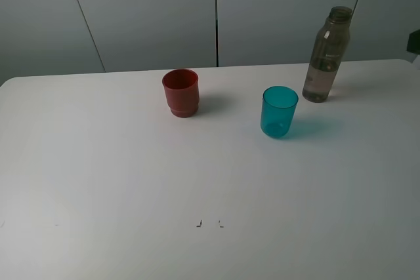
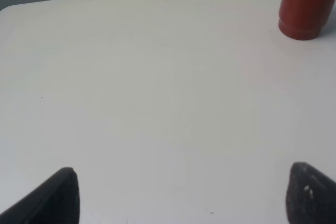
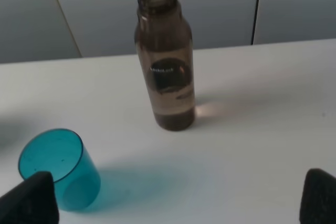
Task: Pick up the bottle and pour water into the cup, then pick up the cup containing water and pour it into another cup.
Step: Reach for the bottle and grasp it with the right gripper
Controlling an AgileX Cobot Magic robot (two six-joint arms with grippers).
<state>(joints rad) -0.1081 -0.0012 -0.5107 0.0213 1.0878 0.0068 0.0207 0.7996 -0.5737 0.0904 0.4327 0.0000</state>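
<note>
The smoky grey-brown bottle (image 1: 327, 54) stands upright and uncapped at the back right of the white table; it also shows in the right wrist view (image 3: 165, 59). The translucent teal cup (image 1: 279, 111) stands upright in front and to the left of it, and shows in the right wrist view (image 3: 60, 169). The red-brown cup (image 1: 181, 92) stands upright left of the teal cup, and shows in the left wrist view (image 2: 305, 4). My left gripper (image 2: 184, 195) is open and empty over bare table. My right gripper (image 3: 176, 200) is open and empty, short of the bottle. Only a bit of my right arm shows at the right edge of the high view.
The white table (image 1: 131, 181) ends at a back edge just behind the bottle, with grey wall panels (image 1: 151, 11) beyond. Two tiny dark marks (image 1: 209, 223) lie near the table's front.
</note>
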